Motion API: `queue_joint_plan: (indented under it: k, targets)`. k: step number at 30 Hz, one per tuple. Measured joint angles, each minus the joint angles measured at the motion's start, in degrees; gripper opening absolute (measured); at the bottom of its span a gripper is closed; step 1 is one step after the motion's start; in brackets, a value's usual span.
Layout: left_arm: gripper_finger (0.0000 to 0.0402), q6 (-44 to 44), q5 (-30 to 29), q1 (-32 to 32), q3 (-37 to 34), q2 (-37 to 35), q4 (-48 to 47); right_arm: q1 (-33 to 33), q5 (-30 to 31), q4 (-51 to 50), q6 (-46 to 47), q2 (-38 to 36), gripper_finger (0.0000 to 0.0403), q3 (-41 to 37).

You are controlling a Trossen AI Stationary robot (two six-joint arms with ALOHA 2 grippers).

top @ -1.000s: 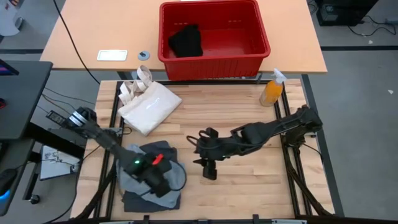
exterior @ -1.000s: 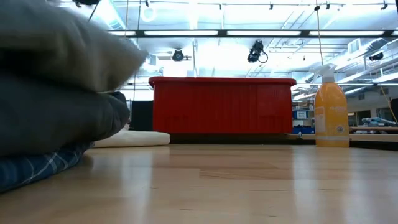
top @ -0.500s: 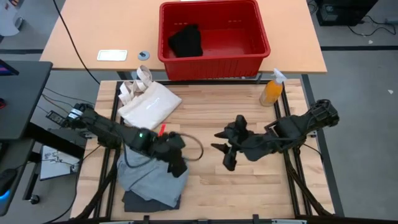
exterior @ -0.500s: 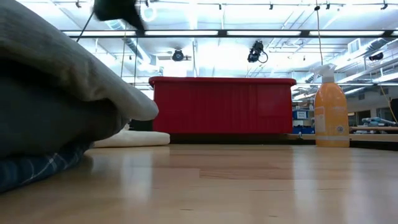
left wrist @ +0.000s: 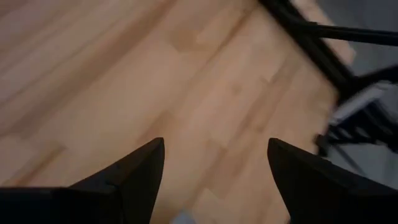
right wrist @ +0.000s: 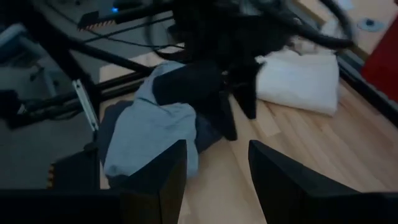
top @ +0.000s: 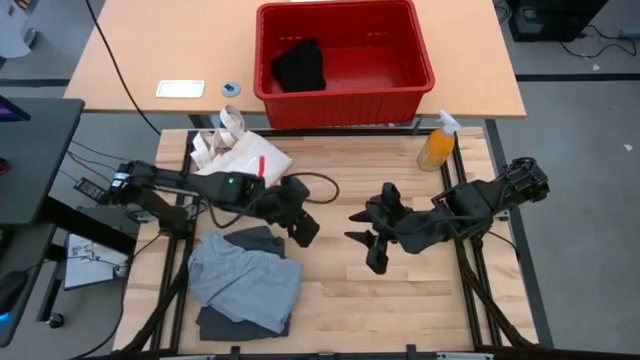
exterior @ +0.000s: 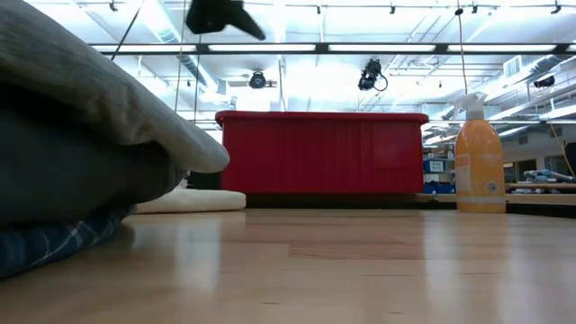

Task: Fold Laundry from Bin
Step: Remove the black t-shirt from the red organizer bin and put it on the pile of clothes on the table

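Left gripper (top: 303,226) hangs spread and empty just beside the folded pile (top: 243,285); right gripper (top: 368,240) gapes empty mid-table. One black piece (top: 299,65) sits in the bin (top: 345,100). I'd worry a low swing snags the grey top layer, undoing the stack.

We see two matte black jointed arms. The left arm (top: 190,192) carries a small green light, a red mark and a looping black cable; each hand (top: 303,222) ends in two tapered dark fingers (left wrist: 134,174).
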Motion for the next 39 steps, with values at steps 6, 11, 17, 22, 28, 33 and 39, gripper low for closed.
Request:
queue_joint_plan:
  k: [6, 11, 17, 22, 28, 33, 39]
  targets:
    - [0.0288, 7.99, 5.14, 4.76, 0.02, -0.61, 3.76, -3.82, 6.50, -0.16, -2.99, 0.00, 0.0180, 0.00]
    - [0.0288, 16.04, 5.22, 10.73, 0.00, -1.20, 3.31, -12.48, -0.54, -0.67, -2.74, 0.00, 0.0180, 0.00]
    - [0.0288, 28.41, 5.24, 18.84, 0.00, -1.21, 4.22, -23.49, -3.10, -1.66, -3.80, 0.00, 0.0180, 0.00]
    - [0.0288, 33.12, 5.19, 25.47, 0.51, -2.09, 4.87, -31.80, -2.19, -0.80, -5.56, 0.00, 0.0180, 0.00]
    - [0.0288, 39.50, 5.21, 30.32, 0.65, -3.14, 13.81, -37.43, 6.94, -0.52, -4.52, 0.08, 0.0180, -0.71]
    - [0.0288, 40.83, 5.22, 32.42, 0.57, -2.95, 17.86, -43.58, 6.40, 3.54, -9.46, 0.07, 0.0180, -0.72]
    - [0.0288, 41.65, 5.23, 34.82, -0.50, -2.78, 20.81, -51.80, -3.69, 9.97, -11.74, 0.07, 0.0180, -0.72]
